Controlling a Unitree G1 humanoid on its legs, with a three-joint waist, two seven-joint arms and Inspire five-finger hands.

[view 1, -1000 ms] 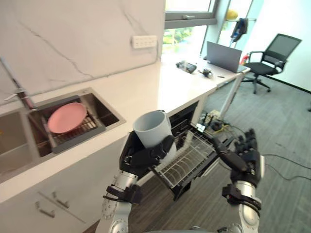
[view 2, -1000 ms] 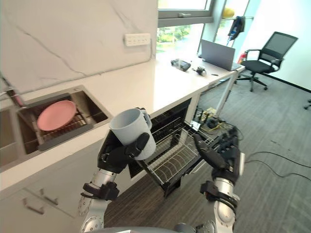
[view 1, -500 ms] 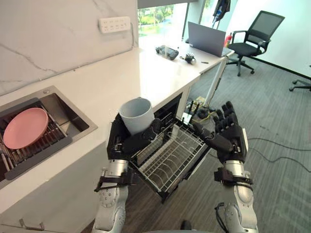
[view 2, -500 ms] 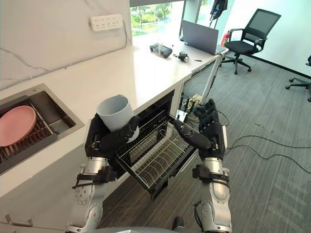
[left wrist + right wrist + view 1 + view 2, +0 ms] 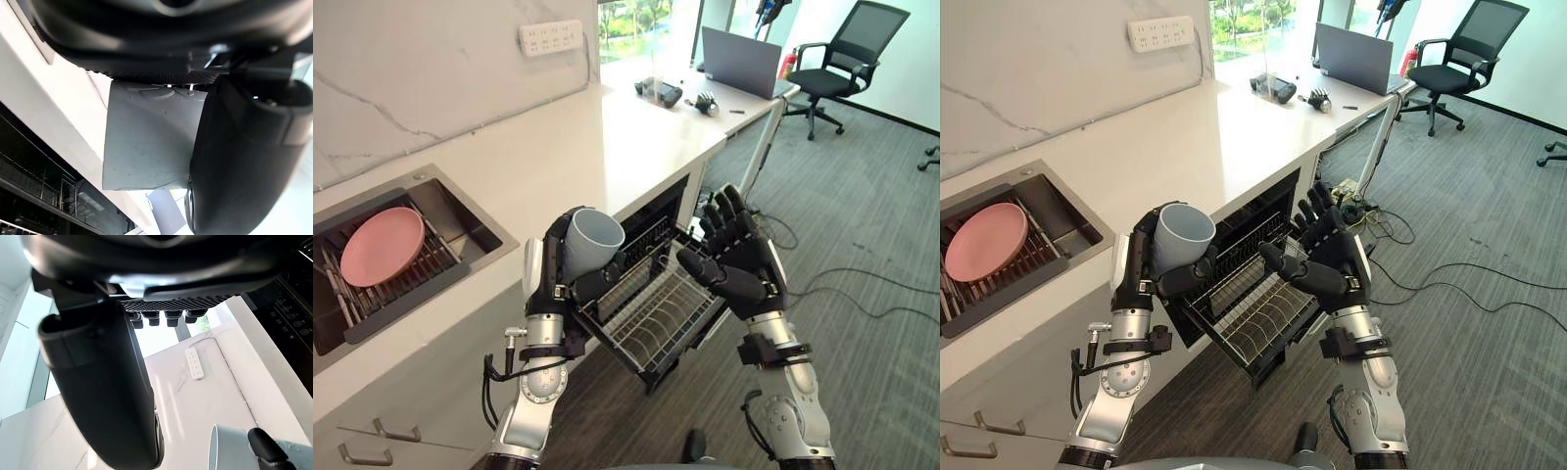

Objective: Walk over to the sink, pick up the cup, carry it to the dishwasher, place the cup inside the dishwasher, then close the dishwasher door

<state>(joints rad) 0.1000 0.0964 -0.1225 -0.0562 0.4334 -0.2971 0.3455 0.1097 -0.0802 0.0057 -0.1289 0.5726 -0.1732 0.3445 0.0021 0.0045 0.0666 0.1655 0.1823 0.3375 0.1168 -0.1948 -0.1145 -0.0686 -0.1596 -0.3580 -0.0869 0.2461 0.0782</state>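
Note:
My left hand (image 5: 570,279) is shut on a pale grey-blue cup (image 5: 590,242), held upright with its mouth tilted a little toward the dishwasher. The cup (image 5: 149,142) sits against the palm, the thumb curled round its side. It hangs over the near left corner of the pulled-out wire rack (image 5: 661,313) of the open dishwasher (image 5: 1252,230) under the white counter. My right hand (image 5: 734,264) is raised over the rack's right side, open with fingers spread, empty, apart from the cup (image 5: 230,449).
A pink plate (image 5: 380,245) lies on a rack in the sink (image 5: 460,211) at the left. The counter (image 5: 607,147) runs back to a laptop (image 5: 739,61) and small items. An office chair (image 5: 857,49) stands on the grey floor at far right, with cables (image 5: 862,284) on it.
The view has shifted. My left hand has lowered the cup nearer the rack's corner and tilted it. My right hand has risen and come closer to the cup.

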